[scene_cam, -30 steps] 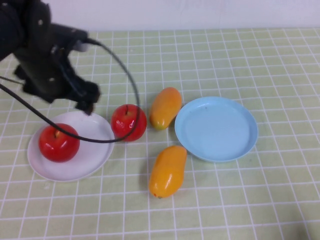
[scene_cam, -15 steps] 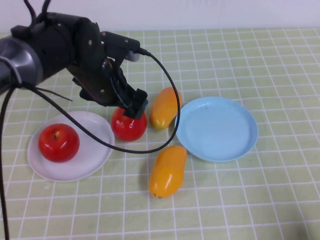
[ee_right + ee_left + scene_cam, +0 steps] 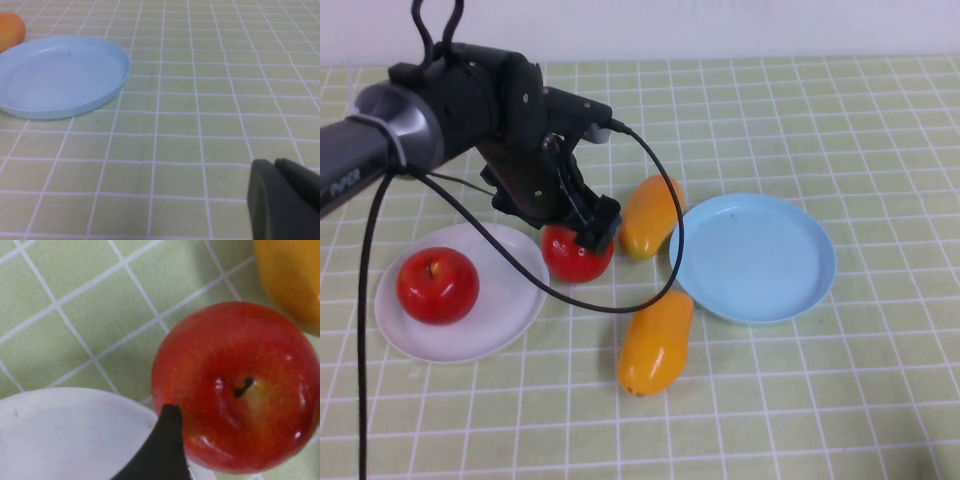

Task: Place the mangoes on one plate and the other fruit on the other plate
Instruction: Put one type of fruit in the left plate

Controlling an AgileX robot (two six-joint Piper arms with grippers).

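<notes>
One red apple [image 3: 438, 285] lies on the white plate [image 3: 510, 300]. The second apple [image 3: 575, 260] rests on the cloth just off that plate's rim. My left gripper [image 3: 585, 225] is low over this apple [image 3: 235, 385], open, with one dark finger [image 3: 167, 445] against its side; the other finger is out of view. Two mangoes lie on the cloth, one [image 3: 652, 215] beside the apple and one [image 3: 656, 340] nearer the front. The light blue plate [image 3: 752, 257] holds nothing. My right gripper [image 3: 280, 172] is shut, low over the cloth to the right of the blue plate [image 3: 60, 75].
The left arm's black cable [image 3: 672, 240] loops down over the cloth between the apple and the blue plate, crossing the far mango. The green checked tablecloth [image 3: 840, 400] covers the whole table.
The left arm swung right from above the white plate and came down over the loose apple. Both apples, the mangoes and the plates stayed where they were.
</notes>
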